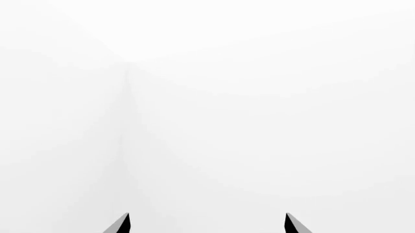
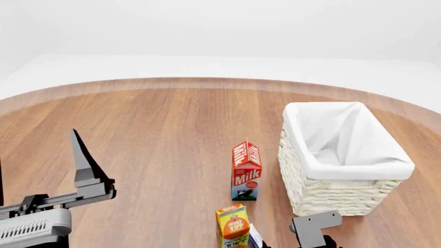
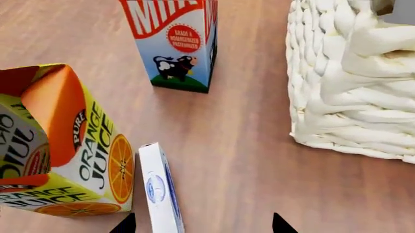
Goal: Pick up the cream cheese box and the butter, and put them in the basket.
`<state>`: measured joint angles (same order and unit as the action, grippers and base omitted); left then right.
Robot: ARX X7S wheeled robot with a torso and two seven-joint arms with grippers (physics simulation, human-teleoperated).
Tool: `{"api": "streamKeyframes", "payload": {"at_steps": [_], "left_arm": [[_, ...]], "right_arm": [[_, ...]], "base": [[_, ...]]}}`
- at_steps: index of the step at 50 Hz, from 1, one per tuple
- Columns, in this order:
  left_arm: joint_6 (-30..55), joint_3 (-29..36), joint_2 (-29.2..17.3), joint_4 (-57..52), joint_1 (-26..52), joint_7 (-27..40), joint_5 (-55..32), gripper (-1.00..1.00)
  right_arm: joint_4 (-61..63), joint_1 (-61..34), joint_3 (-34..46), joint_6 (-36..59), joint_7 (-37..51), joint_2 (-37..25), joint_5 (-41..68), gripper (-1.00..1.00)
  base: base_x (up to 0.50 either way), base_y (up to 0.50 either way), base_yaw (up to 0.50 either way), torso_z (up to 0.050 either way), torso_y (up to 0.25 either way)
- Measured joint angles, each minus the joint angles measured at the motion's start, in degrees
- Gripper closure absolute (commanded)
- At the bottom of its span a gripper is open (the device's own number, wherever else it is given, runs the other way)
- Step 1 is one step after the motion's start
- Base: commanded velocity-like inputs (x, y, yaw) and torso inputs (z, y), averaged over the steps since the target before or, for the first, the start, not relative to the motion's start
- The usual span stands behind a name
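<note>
The cream cheese box, small and blue-and-white, stands on its edge on the wooden table right beside the orange juice carton; a sliver of it shows in the head view. My right gripper is open, its tips to either side of the box's near end, with the box close to one tip. The white woven basket with cloth lining stands at the right, also in the right wrist view. My left gripper is open and empty, facing white space; it is raised at the left. The butter is out of view.
A red milk carton stands left of the basket, also in the right wrist view. An orange juice carton stands nearer me, with its top folded shut in the right wrist view. The round wooden table extends left and back.
</note>
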<state>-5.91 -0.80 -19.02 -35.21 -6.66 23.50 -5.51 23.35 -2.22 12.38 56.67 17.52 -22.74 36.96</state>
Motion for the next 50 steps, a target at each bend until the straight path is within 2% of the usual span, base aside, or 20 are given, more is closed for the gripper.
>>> {"api": "streamKeyframes", "payload": {"at_steps": [50], "left_arm": [[-0.19, 0.65, -0.77, 0.92, 0.19, 0.72, -0.86, -1.0]], "right_arm": [[-7.01, -3.12, 10.0, -3.28, -3.18, -1.59, -5.84, -1.0]], "base": [[0.0, 0.0, 0.0, 0.0, 0.0]]}}
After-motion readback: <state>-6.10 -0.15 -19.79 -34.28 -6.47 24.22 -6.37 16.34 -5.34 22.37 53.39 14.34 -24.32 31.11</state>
